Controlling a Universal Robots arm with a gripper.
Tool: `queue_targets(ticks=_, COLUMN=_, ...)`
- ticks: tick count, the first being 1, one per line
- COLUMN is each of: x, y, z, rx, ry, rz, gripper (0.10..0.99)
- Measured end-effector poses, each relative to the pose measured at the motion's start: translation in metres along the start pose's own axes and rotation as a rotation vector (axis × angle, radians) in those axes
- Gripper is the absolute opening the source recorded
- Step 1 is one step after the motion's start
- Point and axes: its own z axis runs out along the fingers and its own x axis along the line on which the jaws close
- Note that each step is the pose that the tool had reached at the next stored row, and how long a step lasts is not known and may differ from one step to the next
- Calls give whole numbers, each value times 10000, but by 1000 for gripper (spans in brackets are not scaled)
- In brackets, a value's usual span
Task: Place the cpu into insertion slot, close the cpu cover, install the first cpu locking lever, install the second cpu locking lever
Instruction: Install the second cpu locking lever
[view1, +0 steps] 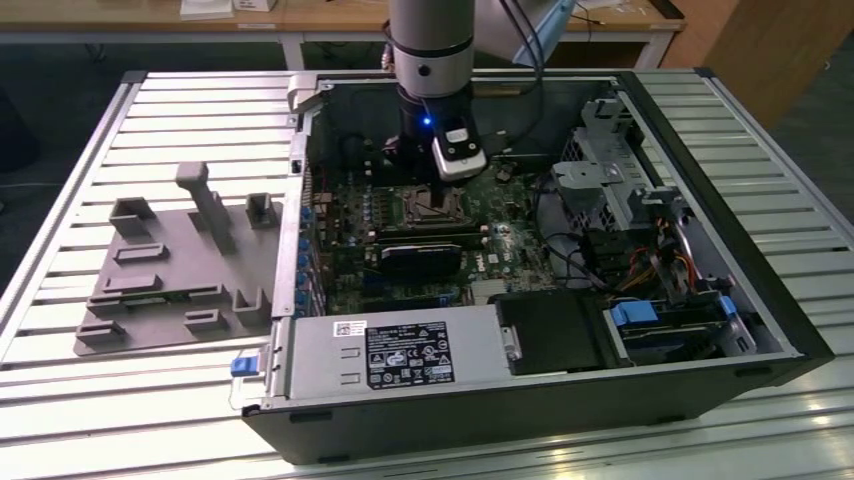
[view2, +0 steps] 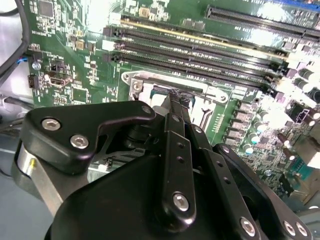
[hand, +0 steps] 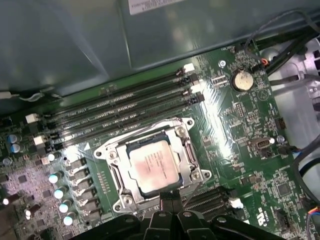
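The cpu (hand: 152, 167) lies flat in the insertion slot (view1: 430, 208) on the green board, its pale metal top showing. The silver cpu cover (hand: 187, 157) lies down around the chip, which shows through its window. In the first wrist view my gripper (hand: 170, 196) is shut, its black fingers pressed together at the socket's edge next to the chip. In the second wrist view my gripper (view2: 178, 97) has its tips down at the silver socket frame (view2: 145, 82). I see nothing between them. In the exterior view my gripper (view1: 424, 183) hangs inside the open case just above the slot.
Long black memory slots (hand: 125, 112) run beside the socket, with a coin battery (hand: 241, 80) further along. The grey power supply box (view1: 387, 355) fills the near side of the case; a drive cage (view1: 614, 170) and cables stand at the exterior view's right. A grey fixture (view1: 174, 270) lies outside.
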Motion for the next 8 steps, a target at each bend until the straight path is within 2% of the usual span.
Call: queue_targets(ticks=8, x=-14, y=-15, z=-7, rx=43, ry=-14, rz=-4, gripper=102)
